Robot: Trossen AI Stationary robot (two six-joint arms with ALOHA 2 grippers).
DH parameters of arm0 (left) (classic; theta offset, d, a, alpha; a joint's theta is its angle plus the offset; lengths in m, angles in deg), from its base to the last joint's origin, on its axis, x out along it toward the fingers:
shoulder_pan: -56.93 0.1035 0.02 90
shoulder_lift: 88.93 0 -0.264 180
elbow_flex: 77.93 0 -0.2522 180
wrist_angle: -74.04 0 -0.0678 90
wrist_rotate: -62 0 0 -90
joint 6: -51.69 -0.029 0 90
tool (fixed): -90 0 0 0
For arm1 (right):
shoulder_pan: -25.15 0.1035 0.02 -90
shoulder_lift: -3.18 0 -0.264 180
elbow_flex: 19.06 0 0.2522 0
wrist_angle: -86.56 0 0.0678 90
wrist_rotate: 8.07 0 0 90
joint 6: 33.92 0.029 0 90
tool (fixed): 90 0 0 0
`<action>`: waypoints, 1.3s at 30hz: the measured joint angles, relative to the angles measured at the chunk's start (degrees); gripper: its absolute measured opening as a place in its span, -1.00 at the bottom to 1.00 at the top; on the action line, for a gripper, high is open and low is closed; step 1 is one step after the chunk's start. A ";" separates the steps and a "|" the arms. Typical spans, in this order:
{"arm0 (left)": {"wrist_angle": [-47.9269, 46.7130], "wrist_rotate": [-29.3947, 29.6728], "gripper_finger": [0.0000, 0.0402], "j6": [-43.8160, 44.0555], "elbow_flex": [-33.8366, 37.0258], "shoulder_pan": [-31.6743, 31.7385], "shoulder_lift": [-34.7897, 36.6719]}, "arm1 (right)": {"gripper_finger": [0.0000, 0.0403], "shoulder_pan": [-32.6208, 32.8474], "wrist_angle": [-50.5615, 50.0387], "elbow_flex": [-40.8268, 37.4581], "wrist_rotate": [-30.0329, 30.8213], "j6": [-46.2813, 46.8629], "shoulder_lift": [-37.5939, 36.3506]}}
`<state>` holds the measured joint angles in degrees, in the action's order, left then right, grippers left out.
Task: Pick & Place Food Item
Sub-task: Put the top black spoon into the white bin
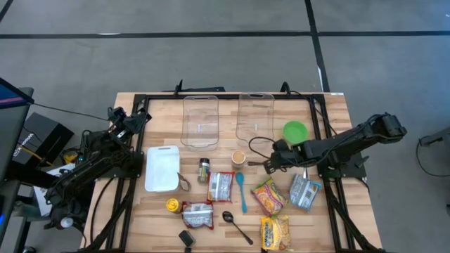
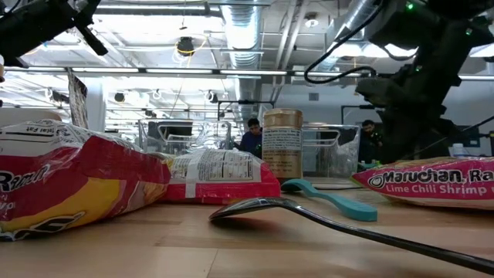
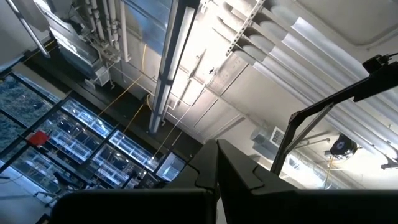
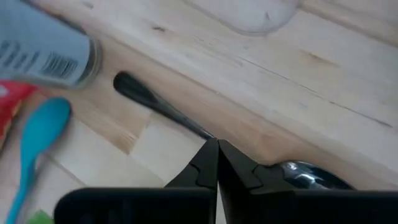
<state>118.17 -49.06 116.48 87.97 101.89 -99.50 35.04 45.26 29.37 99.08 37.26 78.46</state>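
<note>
Food items lie on the wooden table: two red packets (image 1: 220, 186) (image 1: 197, 214), two ramen packets (image 1: 268, 195) (image 1: 275, 232), a silver-blue bag (image 1: 304, 191), a spice jar (image 1: 203, 169) and a small can (image 1: 238, 158). My right gripper (image 1: 269, 164) is shut and slants down over a dark spoon (image 4: 155, 102) that lies flat beside the can (image 4: 43, 53). My left gripper (image 1: 138, 119) is shut at the table's left edge, raised and pointing up at the ceiling (image 3: 217, 155), holding nothing. My right gripper's shut fingertips (image 4: 211, 152) stand over the middle of the dark spoon's handle (image 4: 186, 121), coming from above at a slant and across it. The tips hide the spot, so I cannot tell whether they touch it. The spoon lies flat on the table.
Two clear containers (image 1: 200, 119) (image 1: 254, 116) stand at the far side, a green bowl (image 1: 295, 131) to their right. A white cutting board (image 1: 162, 167) lies at the left. A teal spoon (image 1: 241, 191), another black spoon (image 1: 235, 225) and a yellow lid (image 1: 172, 204) lie toward the near edge.
</note>
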 joint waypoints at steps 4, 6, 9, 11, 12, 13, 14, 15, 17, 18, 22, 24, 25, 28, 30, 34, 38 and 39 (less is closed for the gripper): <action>0.02 0.00 -1.00 0.02 0.00 0.01 -0.02 | -1.00 -0.33 -0.48 -0.02 -0.15 2.51 2.29; 0.00 -0.02 -1.00 0.02 0.00 -0.01 -0.02 | -1.00 -0.31 0.31 0.00 -0.17 2.53 4.10; 0.00 -0.02 -1.00 0.02 0.00 -0.01 -0.09 | -1.00 -0.27 2.59 0.00 -0.15 2.53 6.57; 0.00 0.02 -1.00 0.02 0.00 0.01 -0.11 | -1.00 -0.27 4.21 0.00 0.04 2.52 7.88; 0.00 -0.01 -1.00 0.02 0.00 0.00 -0.11 | -1.00 -0.27 5.24 0.08 0.13 2.51 8.41; 0.00 -0.02 -1.00 0.08 0.00 -0.01 -0.11 | -1.00 -0.27 6.10 0.17 0.25 2.51 8.85; 0.02 0.01 -1.00 0.13 0.00 0.00 -0.11 | -1.00 -0.27 6.71 0.17 0.33 2.47 9.21; 0.00 0.00 -1.00 0.15 0.00 0.01 -0.11 | -1.00 -0.27 7.29 0.17 0.44 2.35 9.45; 0.01 -0.05 -1.00 0.15 0.00 0.00 -0.11 | -1.00 -0.33 7.41 0.11 -0.02 2.22 9.62; 0.00 0.00 -1.00 0.15 0.00 0.01 -0.11 | -1.00 -0.31 7.17 0.04 -0.23 1.76 9.63; 0.00 -0.03 -1.00 0.17 0.00 0.00 -0.11 | -1.00 0.07 6.77 0.02 -1.50 -0.55 9.17; 0.00 -0.04 -1.00 0.17 0.00 -0.01 -0.11 | -1.00 0.35 6.82 0.02 -2.23 -1.13 8.96; 0.00 -0.03 -1.00 0.17 0.00 0.01 -0.11 | -1.00 0.63 6.60 0.02 -2.49 -1.22 8.74; 0.00 -0.04 -1.00 0.17 0.00 -0.01 -0.11 | -1.00 1.48 6.20 0.02 -3.35 -1.32 7.82; 0.00 -0.02 -1.00 0.17 0.00 0.01 -0.11 | -1.00 2.03 4.68 0.02 -4.29 -1.38 7.13; 0.00 -0.02 -1.00 0.17 0.00 0.00 -0.11 | -1.00 2.61 1.92 0.02 -6.13 -4.42 5.77; 0.02 -0.02 -1.00 0.17 0.00 -0.01 -0.11 | -1.00 2.76 2.26 0.03 -6.19 -12.13 2.95; 0.00 -0.04 -1.00 0.17 0.00 -0.01 -0.11 | -1.00 2.66 2.31 0.04 -6.19 -14.41 2.20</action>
<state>118.17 -49.10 116.66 87.97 101.88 -99.61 37.70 47.57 29.42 92.89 22.85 80.66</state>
